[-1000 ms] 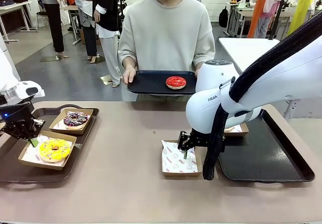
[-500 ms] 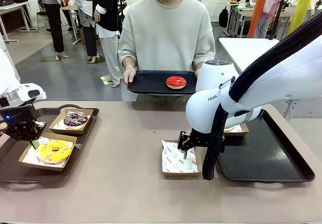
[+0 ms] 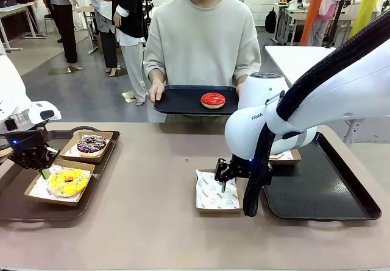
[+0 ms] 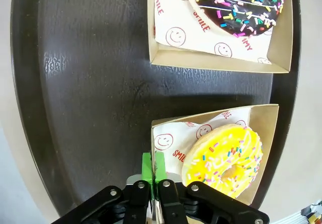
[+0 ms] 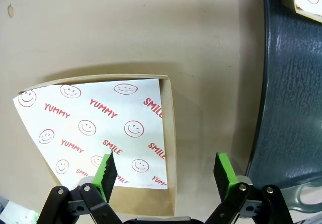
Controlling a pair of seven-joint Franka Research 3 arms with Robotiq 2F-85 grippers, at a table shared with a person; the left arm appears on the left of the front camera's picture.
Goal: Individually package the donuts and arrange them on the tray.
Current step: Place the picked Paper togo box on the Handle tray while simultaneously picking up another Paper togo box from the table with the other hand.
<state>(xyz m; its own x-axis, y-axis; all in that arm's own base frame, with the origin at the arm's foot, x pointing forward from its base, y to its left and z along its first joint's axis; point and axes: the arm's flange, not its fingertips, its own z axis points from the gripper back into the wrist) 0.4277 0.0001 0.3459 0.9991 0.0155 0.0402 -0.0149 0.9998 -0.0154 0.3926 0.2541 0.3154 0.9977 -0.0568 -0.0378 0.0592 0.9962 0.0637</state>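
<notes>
left claw [image 4: 153, 176] is pinched tight on the edge of the brown cardboard box [image 4: 264, 133] carrying the yellow-glazed sprinkled ring donut [image 4: 226, 158], on the dark tray [image 4: 85, 98]. right claw [image 5: 163, 176] gapes wide, straddling the wall of an empty paper-lined cardboard box [image 5: 171, 128] on the tabletop [image 5: 126, 27].

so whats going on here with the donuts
Donuts are being boxed in paper-lined cardboard trays. The left hand is shut on the edge of the box holding the yellow donut, on the brown tray beside the boxed sprinkled donut. The right hand hangs open over an empty box. A person holds out a black tray with the red donut.
</notes>
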